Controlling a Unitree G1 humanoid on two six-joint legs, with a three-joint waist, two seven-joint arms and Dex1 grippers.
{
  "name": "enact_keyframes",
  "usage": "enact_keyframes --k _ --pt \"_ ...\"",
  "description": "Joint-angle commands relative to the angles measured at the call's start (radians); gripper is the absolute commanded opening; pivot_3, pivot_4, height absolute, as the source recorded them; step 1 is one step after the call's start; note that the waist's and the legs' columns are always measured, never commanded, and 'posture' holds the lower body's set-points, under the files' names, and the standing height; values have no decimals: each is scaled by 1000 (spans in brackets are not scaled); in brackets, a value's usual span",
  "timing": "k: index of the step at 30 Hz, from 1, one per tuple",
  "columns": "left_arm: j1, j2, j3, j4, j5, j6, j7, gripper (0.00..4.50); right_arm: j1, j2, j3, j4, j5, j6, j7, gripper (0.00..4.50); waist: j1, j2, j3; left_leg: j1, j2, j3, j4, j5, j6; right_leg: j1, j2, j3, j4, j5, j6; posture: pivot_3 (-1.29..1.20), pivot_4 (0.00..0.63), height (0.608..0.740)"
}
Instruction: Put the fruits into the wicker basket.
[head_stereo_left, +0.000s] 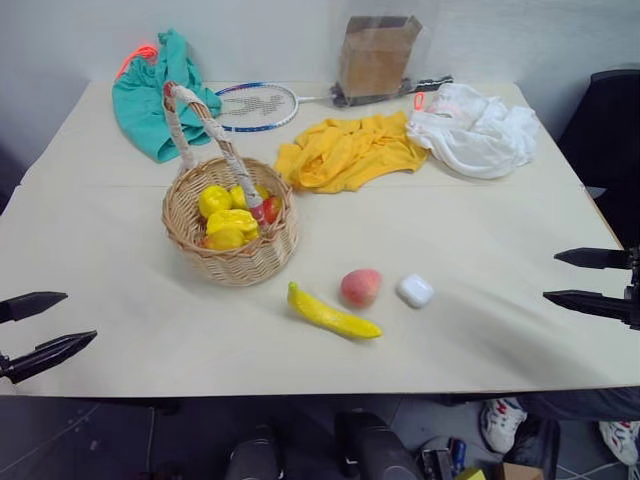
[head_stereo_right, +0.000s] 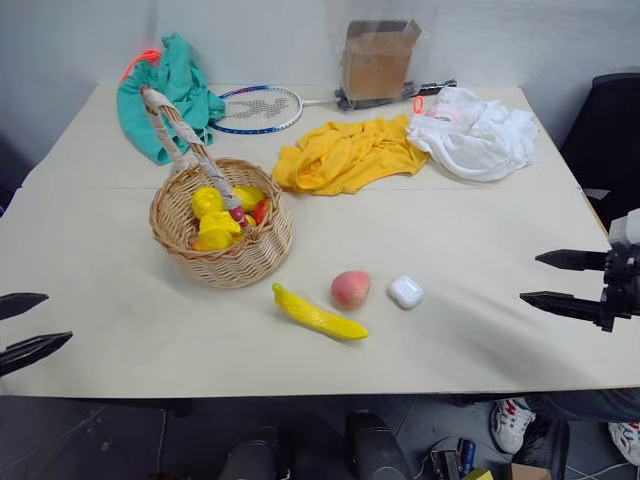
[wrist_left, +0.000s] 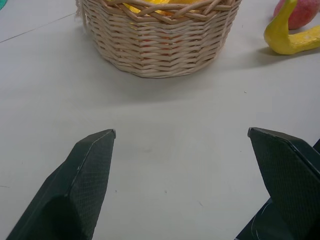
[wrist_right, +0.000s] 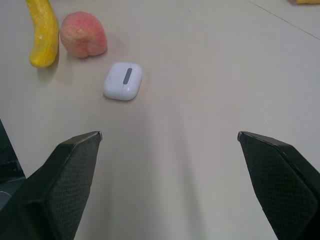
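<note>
A yellow banana (head_stereo_left: 332, 317) and a pink-red peach (head_stereo_left: 360, 287) lie side by side on the pale table, in front and to the right of the wicker basket (head_stereo_left: 232, 262). The basket stands upright with its corded handle (head_stereo_left: 205, 125) arching up, and holds several yellow fruits and a bit of red. My left gripper (head_stereo_left: 32, 328) hovers open at the table's near left edge, facing the basket (wrist_left: 159, 47). At the near right edge my right gripper (head_stereo_left: 575, 277) stands open, facing the peach (wrist_right: 83, 34) and banana (wrist_right: 42, 32). Both are empty.
A small white case (head_stereo_left: 415, 290) lies just right of the peach. Farther back are a yellow cloth (head_stereo_left: 345, 150), a white cloth (head_stereo_left: 475, 130), a teal cloth (head_stereo_left: 155, 95), a badminton racket (head_stereo_left: 258, 106) and a brown cardboard box (head_stereo_left: 375, 55). A black chair (head_stereo_left: 610, 140) stands at the right.
</note>
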Motion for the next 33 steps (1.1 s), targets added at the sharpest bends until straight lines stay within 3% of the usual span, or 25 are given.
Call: enact_keyframes --k 1,15,21,28,33 --pt "-7 6 15 -2 16 -14 9 4470 -16 -24 -5 -1 -11 -6 12 4500 0 0 0 0 0 0 0 0 0 0 0 0 0 0 0 0 150 740" --pt "-60 -4 -57 15 61 -47 38 4470 -20 -23 -4 -51 -30 30 -25 4500 -3 0 0 0 0 1 1 0 0 0 0 0 1 0 0 0 150 740" --pt "-101 2 -84 -76 -5 13 42 4470 -1 19 -4 -207 3 76 -74 4500 -4 0 0 0 0 1 1 1 -1 0 0 0 3 0 1 0 150 740" --pt "-155 13 -190 -319 -166 131 44 4470 11 167 76 -471 26 168 -273 4500 -3 0 0 0 0 0 1 1 -2 0 0 0 4 1 2 0 150 740" --pt "-337 24 -337 -447 -330 220 138 4470 -4 358 186 -514 -35 159 -476 4500 1 -1 0 0 0 -1 4 4 -6 0 1 1 5 1 3 0 150 740"
